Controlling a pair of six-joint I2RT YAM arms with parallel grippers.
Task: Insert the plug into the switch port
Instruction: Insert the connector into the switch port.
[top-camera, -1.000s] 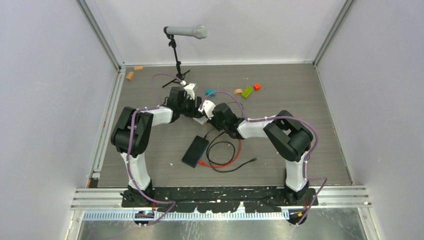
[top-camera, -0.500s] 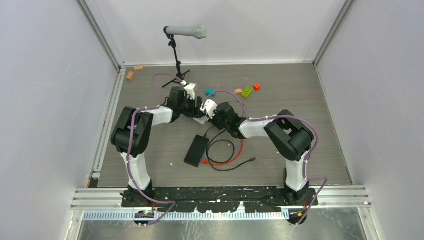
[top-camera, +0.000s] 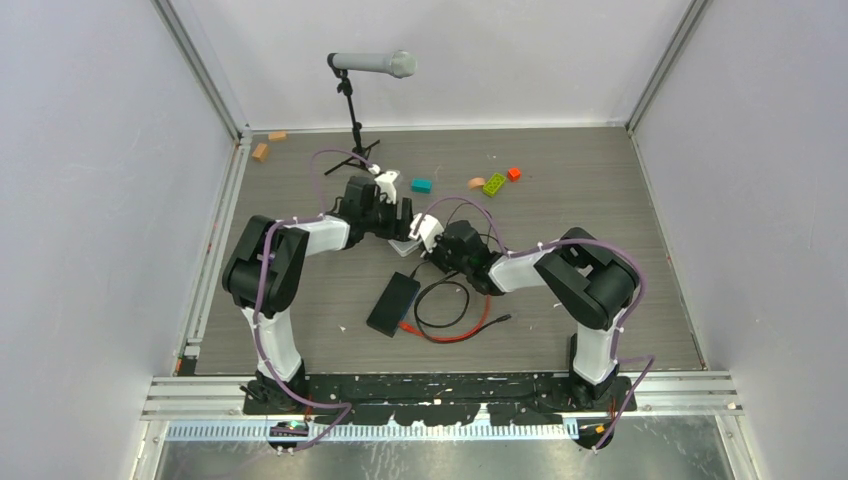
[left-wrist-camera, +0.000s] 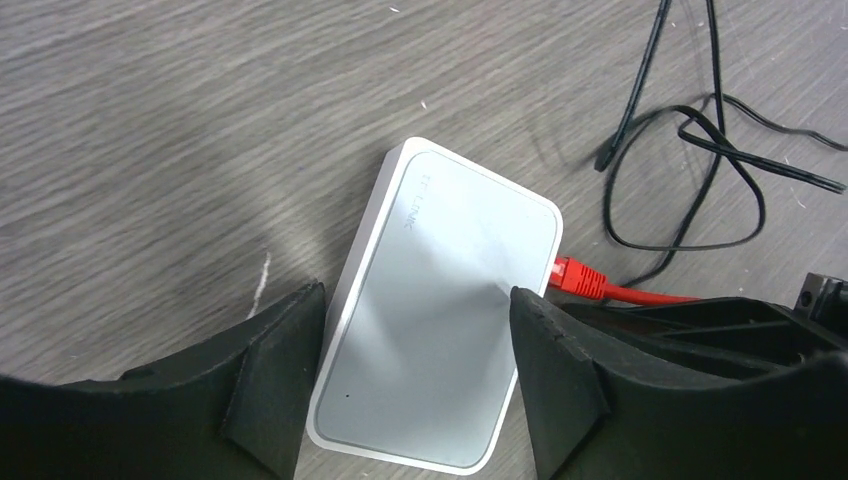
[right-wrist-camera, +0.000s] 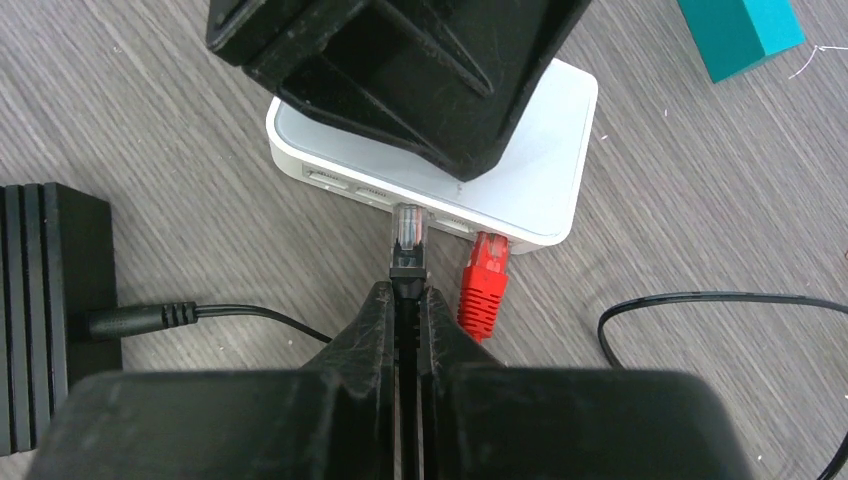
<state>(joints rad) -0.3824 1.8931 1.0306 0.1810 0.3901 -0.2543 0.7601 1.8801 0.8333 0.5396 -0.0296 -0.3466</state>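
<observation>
**Right gripper (right-wrist-camera: 408, 300) pinches plug (right-wrist-camera: 408, 232) at the switch port (right-wrist-camera: 408, 212)**

Its 2 fingers are pressed together on the black boot just behind the plug's clear tip. That tip sits at the mouth of the switch port, on the front face of the white switch (right-wrist-camera: 545, 165), with most of the clear body outside. 2 ports to the side, a red plug (right-wrist-camera: 487, 268) is seated. The left gripper (left-wrist-camera: 415, 385) is spread wide, 1 finger along each long side of the white switch; whether they touch it cannot be told. A black box (right-wrist-camera: 45, 300) with a black cord lies near, and a teal block (right-wrist-camera: 740, 35) sits beyond.
</observation>
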